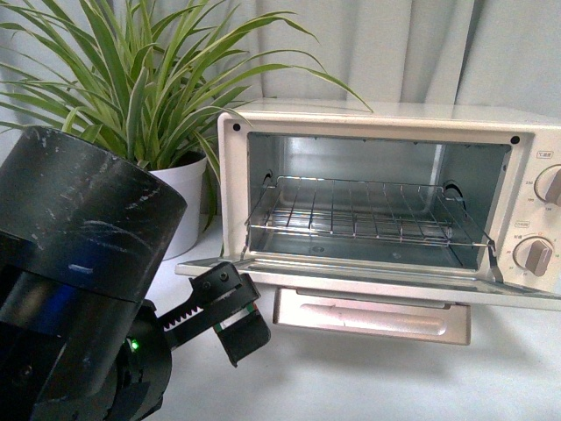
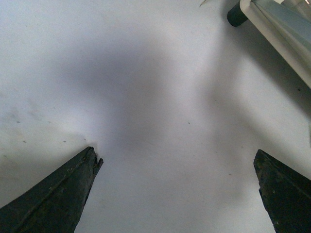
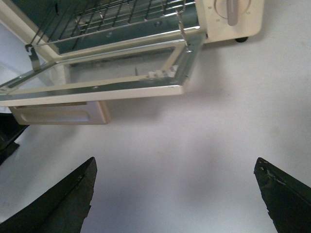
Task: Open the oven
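On the table [image 1: 394, 377], right and far, the oven [image 1: 386, 123] stands with its door [image 3: 112, 90] folded partly down. I see the left gripper [image 2: 175, 151] and right gripper [image 3: 175, 160] spread wide, empty, near the door.

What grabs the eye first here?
The oven sits right of centre in the front view, its door folded partly down and the wire rack bare inside. The left arm bulks black in the lower-left foreground. A striped leafy plant stands behind it, beside the oven.
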### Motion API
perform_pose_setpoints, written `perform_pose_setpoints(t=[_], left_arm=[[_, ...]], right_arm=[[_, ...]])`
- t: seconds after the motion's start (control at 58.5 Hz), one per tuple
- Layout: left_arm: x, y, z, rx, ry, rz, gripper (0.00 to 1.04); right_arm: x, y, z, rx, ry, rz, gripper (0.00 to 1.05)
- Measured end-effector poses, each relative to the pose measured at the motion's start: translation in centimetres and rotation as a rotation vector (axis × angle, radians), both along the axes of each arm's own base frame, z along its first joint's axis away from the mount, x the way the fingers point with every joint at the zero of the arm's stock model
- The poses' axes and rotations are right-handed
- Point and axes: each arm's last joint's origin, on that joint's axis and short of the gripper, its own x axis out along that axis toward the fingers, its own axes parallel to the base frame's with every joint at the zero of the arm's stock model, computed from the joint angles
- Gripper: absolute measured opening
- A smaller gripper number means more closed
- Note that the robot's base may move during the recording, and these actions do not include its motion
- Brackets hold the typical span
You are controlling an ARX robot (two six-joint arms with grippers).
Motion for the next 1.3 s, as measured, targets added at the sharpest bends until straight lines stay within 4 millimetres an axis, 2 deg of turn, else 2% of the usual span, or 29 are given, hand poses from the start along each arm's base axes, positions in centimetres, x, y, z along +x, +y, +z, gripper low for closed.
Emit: perform_pose_setpoints(t=[0.171, 0.359, 0.821, 0.992, 1.112, 1.3], left_arm=[[-0.2, -0.5, 0.0, 0.197, -0.040, -0.050, 0.98], [-0.5, -1.2, 0.2, 0.424, -0.096, -0.128, 0.98], [-2.4, -1.3, -1.0, 0.679, -0.085, -0.335, 0.98], [-4.3, -0.7, 0.6, 0.720, -0.152, -0.379, 0.98], [-7.0, -0.2, 2.5, 0.731, -0.290, -0.372, 0.98], [-10.5, 1.2, 3.8, 0.701, -0.394, -0.377, 0.98]], right_arm=[[-0.3, -0.9, -1.4, -0.015, 0.019, -0.025, 0.95], [-0.2, -1.4, -1.5, -0.015, 0.013, -0.043, 0.95], [-0.2, -1.5, -1.9, -0.016, 0.014, -0.041, 0.95], [-0.6, -1.4, -1.9, -0.023, -0.008, -0.009, 0.95], [-1.4, -1.3, -1.7, -0.028, -0.044, 0.021, 0.95], [-2.9, -1.8, -2.2, -0.027, -0.074, 0.057, 0.95]])
